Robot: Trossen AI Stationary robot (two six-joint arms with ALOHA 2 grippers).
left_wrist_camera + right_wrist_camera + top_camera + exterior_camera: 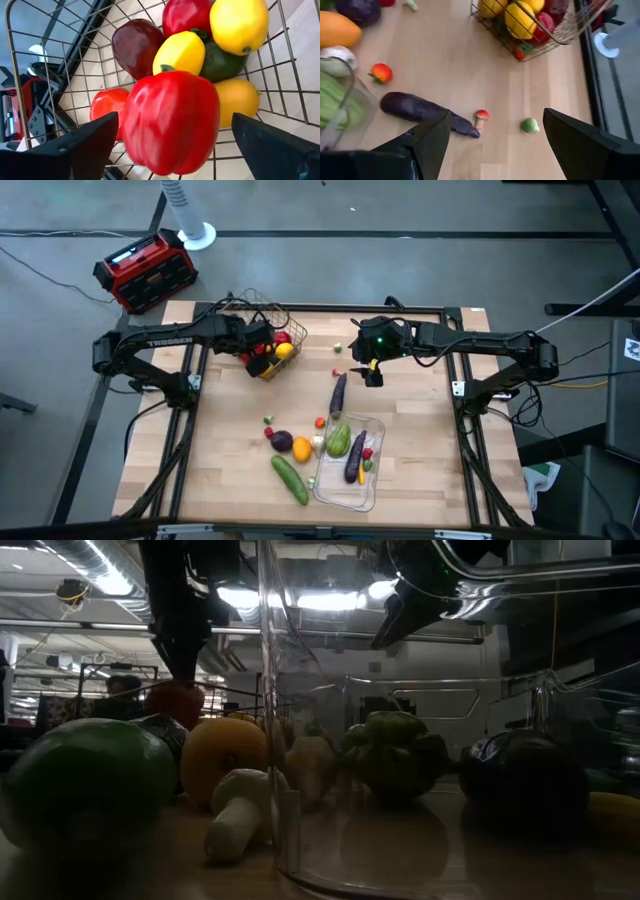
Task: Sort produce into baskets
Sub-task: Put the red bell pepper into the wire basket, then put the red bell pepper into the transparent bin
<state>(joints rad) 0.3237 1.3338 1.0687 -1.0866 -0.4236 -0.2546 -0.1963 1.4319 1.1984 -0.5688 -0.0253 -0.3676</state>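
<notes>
Red pepper [172, 122] between left gripper [170, 145] fingers spread apart, evidently releasing into wire basket [268, 330] near table's far-left corner; right gripper [372, 372] open above eggplant [338, 392]

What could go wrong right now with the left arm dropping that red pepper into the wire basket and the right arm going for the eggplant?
The bronze wire-mesh basket looks tilted and heaped, so the glossy red bell pepper between the open left gripper fingers may roll off the pile and out.

The open right gripper hovers above the long purple eggplant, which lies beside the clear plastic tray and a small red-capped mushroom; closing off-centre could nudge either.
</notes>
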